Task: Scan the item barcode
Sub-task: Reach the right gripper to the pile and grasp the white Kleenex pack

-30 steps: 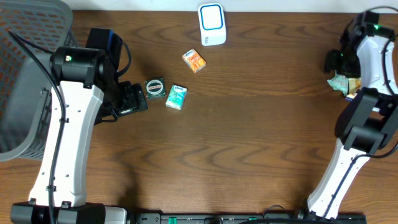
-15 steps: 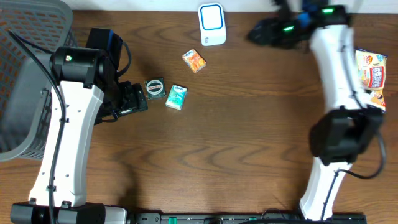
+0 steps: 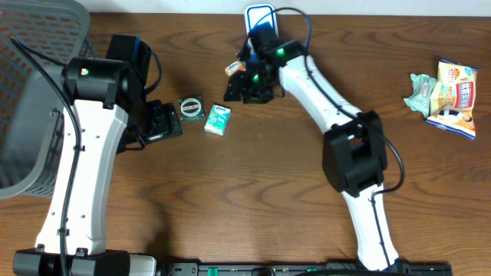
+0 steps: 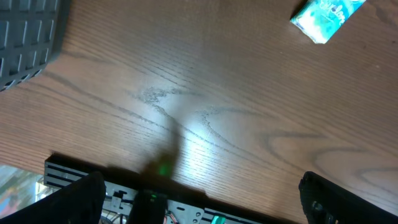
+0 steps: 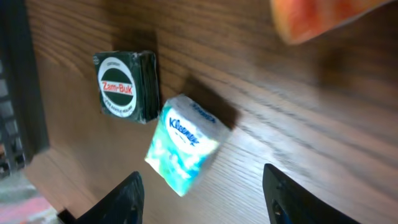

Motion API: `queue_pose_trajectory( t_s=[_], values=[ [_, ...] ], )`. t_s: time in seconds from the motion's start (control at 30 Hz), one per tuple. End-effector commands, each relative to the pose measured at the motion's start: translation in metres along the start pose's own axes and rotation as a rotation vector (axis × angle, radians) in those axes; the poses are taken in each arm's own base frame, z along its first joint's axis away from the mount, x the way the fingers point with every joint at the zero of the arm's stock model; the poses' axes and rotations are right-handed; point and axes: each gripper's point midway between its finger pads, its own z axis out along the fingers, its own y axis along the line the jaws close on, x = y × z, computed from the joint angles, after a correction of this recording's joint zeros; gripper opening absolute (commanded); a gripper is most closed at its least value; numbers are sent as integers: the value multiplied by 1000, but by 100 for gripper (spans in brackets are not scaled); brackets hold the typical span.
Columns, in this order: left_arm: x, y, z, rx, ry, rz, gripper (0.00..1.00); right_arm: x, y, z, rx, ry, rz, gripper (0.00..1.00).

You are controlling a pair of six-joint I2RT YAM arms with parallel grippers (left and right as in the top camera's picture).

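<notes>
Right arm (image 3: 307,77) swung in beside tissue pack (image 3: 218,119) — fingers (image 5: 124,199) apart; basket (image 3: 31,92) far left.

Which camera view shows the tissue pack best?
The right wrist view: the tissue pack sits mid-frame, large, its brand name readable, beside the green tin. Overhead shows the pack small; the left wrist view catches only part of it at the top edge.

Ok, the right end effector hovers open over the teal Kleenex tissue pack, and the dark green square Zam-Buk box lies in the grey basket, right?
No: the dark green square Zam-Buk box lies on the brown wooden table beside the teal Kleenex tissue pack, as the right wrist view shows. The rest holds.
</notes>
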Motion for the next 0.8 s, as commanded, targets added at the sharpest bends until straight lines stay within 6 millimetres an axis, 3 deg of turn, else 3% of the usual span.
queue_pose_trajectory(
  t_s=[0.0,0.5,0.77],
  values=[
    [-1,3,1,-15,2,-4,98,7,0,22,22,21,143,55],
    [-1,3,1,-15,2,-4,98,36,-8,76,62,112,208,50],
    [-1,3,1,-15,2,-4,97,37,-16,79,107,99,207,33]
  ],
)
